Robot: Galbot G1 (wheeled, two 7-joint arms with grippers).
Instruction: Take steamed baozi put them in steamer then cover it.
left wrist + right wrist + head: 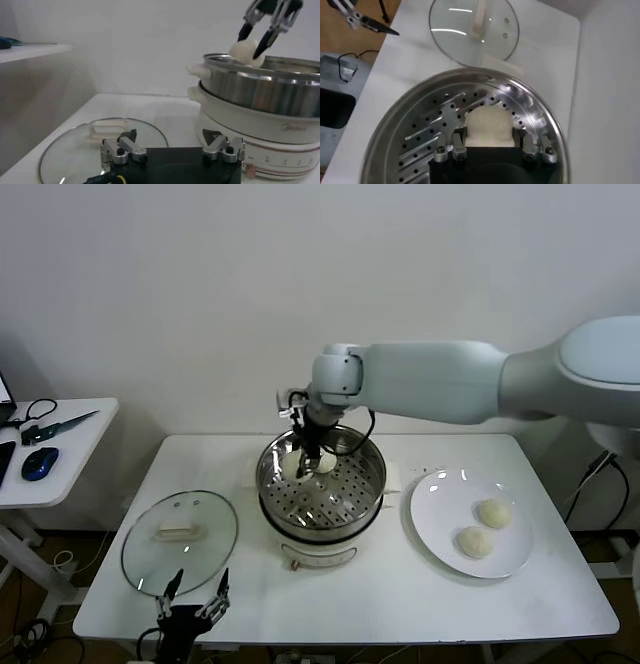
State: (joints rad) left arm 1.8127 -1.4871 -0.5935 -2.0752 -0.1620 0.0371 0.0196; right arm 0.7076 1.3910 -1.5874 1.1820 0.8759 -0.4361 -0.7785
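Right wrist view shows the right gripper (489, 145) with its jaws clamped on a smooth cream-white baozi (488, 127), held over the perforated tray at the back of the steamer (321, 489), which stands mid-table. A second baozi (291, 466) sits on the tray beside it. Two more baozi (493, 513) lie on a white plate (440, 494) near the table's right edge. The cover (180, 541) rests flat by the front-left corner. Just off the front edge there, the left gripper (194, 602) hovers, jaws spread and empty.
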